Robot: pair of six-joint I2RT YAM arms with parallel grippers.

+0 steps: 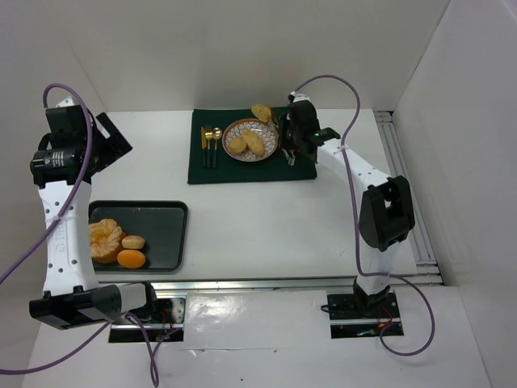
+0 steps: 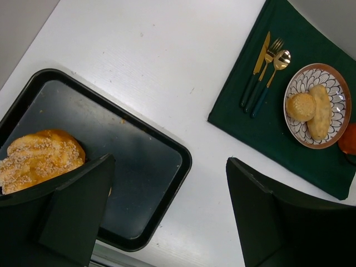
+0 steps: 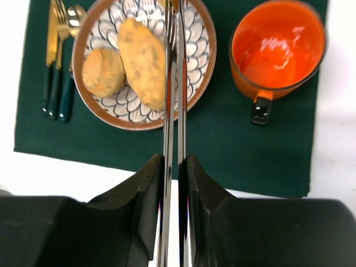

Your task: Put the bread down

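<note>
The right gripper (image 3: 175, 162) is clamped tight on a pair of metal tongs (image 3: 172, 100), its fingers squeezed in so the two blades run almost together out over the plate (image 3: 119, 108). At the tong tips, by the plate's far rim, is a roll (image 1: 261, 111); I can't tell if it touches the plate. Two more rolls lie on the plate, a round one (image 3: 103, 72) right against a long one (image 3: 143, 60). A green mat (image 3: 222, 144) lies under the plate, with an orange cup (image 3: 278, 44) just right of the plate and gold cutlery (image 1: 210, 144) just left of it. Well away from the plate, to the near left, a black tray (image 2: 139, 161) holds a large sesame-topped bread, a tangerine (image 1: 131, 259) and one more roll (image 1: 133, 242) beside the bread. The left gripper (image 2: 169, 161) hangs well left of the plate, fingers spread wide, nothing between them
</note>
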